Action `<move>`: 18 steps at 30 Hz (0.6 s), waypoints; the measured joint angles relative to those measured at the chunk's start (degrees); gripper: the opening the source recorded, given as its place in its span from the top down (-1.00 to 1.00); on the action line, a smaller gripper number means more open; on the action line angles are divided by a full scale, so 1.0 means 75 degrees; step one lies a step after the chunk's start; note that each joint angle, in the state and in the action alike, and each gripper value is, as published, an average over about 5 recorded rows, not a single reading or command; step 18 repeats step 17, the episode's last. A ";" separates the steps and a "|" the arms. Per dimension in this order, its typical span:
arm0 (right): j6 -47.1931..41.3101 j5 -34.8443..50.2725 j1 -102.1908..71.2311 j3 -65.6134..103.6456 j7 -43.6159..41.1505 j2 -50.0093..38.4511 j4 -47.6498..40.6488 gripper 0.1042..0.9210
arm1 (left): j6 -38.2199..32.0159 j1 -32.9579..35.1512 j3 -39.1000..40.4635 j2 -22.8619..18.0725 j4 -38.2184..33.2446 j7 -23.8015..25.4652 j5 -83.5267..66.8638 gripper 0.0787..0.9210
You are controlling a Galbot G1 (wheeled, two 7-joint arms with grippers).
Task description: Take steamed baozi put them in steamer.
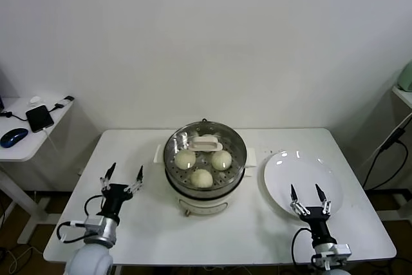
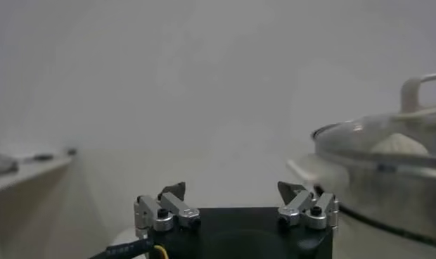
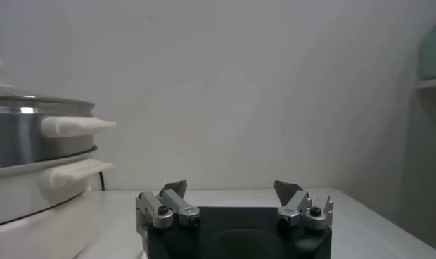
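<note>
The steamer [image 1: 193, 192], a shiny steel pot on a white base, stands mid-table with a glass lid [image 1: 205, 141] resting on it. Through the lid I see four cream-white steamed baozi [image 1: 185, 159] [image 1: 221, 159] [image 1: 201, 178] on the perforated tray. My left gripper [image 1: 125, 169] is open and empty, left of the pot near the front edge. In the left wrist view the gripper [image 2: 231, 188] has the steamer [image 2: 387, 190] and one baozi [image 2: 399, 144] beside it. My right gripper [image 1: 305, 189] is open and empty over the near edge of the white plate [image 1: 302, 165]. The right wrist view shows that gripper [image 3: 231, 186] with the steamer [image 3: 28, 141] off to one side.
The flat white plate holds nothing. A small side table [image 1: 26, 146] at the far left carries a phone [image 1: 40, 117] and a blue mouse [image 1: 14, 136]. A black cable [image 1: 386, 152] hangs past the table's right edge, under a shelf [image 1: 404, 94].
</note>
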 measured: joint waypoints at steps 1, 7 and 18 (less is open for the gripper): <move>-0.0004 0.0011 0.0009 0.0001 0.0000 0.0000 -0.0004 -0.76 | -0.0101 0.0042 -0.0026 0.0002 0.0092 0.0025 -0.0155 -0.77; -0.0036 0.0053 0.0085 -0.0001 0.0009 -0.0006 -0.0060 -0.76 | -0.0541 0.0228 -0.0122 -0.0028 0.0477 0.0150 -0.0770 -0.77; -0.0046 0.0094 0.0089 -0.0030 0.0005 -0.0018 -0.0131 -0.76 | -0.0903 0.0360 -0.0226 -0.0050 0.0778 0.0247 -0.1226 -0.77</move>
